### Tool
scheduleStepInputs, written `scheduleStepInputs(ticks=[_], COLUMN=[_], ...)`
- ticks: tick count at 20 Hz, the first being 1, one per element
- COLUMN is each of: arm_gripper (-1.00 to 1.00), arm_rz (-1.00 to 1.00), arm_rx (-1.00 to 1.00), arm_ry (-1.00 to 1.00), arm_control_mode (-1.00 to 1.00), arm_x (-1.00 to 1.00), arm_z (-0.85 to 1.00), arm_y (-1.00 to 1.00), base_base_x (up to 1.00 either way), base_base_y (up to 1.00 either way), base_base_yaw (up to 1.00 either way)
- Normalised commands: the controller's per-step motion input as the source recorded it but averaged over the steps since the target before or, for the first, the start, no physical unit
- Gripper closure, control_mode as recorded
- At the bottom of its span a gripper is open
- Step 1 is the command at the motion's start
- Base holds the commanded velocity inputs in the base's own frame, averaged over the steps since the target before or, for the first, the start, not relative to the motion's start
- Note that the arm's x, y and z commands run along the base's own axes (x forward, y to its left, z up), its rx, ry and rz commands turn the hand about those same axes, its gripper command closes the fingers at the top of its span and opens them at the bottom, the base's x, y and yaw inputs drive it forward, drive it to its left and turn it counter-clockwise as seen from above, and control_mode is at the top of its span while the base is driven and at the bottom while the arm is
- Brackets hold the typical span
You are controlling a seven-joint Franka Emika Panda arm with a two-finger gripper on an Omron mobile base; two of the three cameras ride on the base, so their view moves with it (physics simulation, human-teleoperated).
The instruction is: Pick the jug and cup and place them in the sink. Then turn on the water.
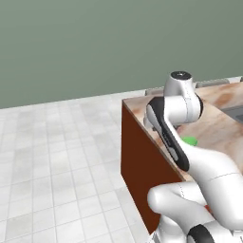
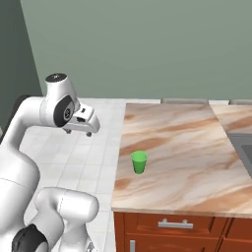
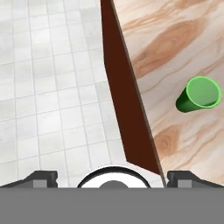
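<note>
Currently the gripper (image 2: 84, 129) hangs out over the white tiled floor (image 2: 93, 147), off the counter's left end, jaws spread wide with nothing between them. In the hand view the two fingertips (image 3: 41, 178) sit far apart at the bottom, straddling the counter's brown end panel (image 3: 124, 113). No readable writing or labels on anything.

Cup (image 2: 139, 162) stands upright on the marble-pattern counter (image 2: 187, 162), near the left edge and nearer the front edge than the back wall, well apart from the gripper. Bare countertop all round it. Drawer handle (image 2: 174, 224) below the front edge.

Further right, the sink (image 2: 244, 152) corner cuts into the counter at the frame edge. Grey-green wall (image 2: 147, 49) behind.
</note>
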Motion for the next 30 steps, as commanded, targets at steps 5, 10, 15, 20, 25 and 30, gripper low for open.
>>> scheduleStepInputs(ticks=[5, 10, 15, 20, 25, 30], arm_gripper=[-1.0, -1.0, -1.0, -1.0, -1.0, -1.0], arm_rz=[-0.01, 0.0, 0.0, 0.0, 0.0, 0.0], arm_rx=[0.0, 0.0, 0.01, 0.01, 0.0, 0.0], arm_ry=[0.01, 0.0, 0.0, 0.0, 0.0, 0.0], arm_control_mode=[-1.0, -1.0, -1.0, -1.0, -1.0, -1.0], arm_x=[0.02, 0.0, 0.0, 0.08, 0.21, 0.06], arm_z=[0.0, 0.0, 0.0, -0.02, -0.2, -0.06], arm_y=[-0.36, -0.67, -0.68, -0.71, -0.7, -0.37], base_base_x=[0.0, 0.0, 0.0, 0.0, 0.0, 0.0], base_base_y=[0.0, 0.0, 0.0, 0.0, 0.0, 0.0], base_base_yaw=[0.0, 0.0, 0.0, 0.0, 0.0, 0.0])
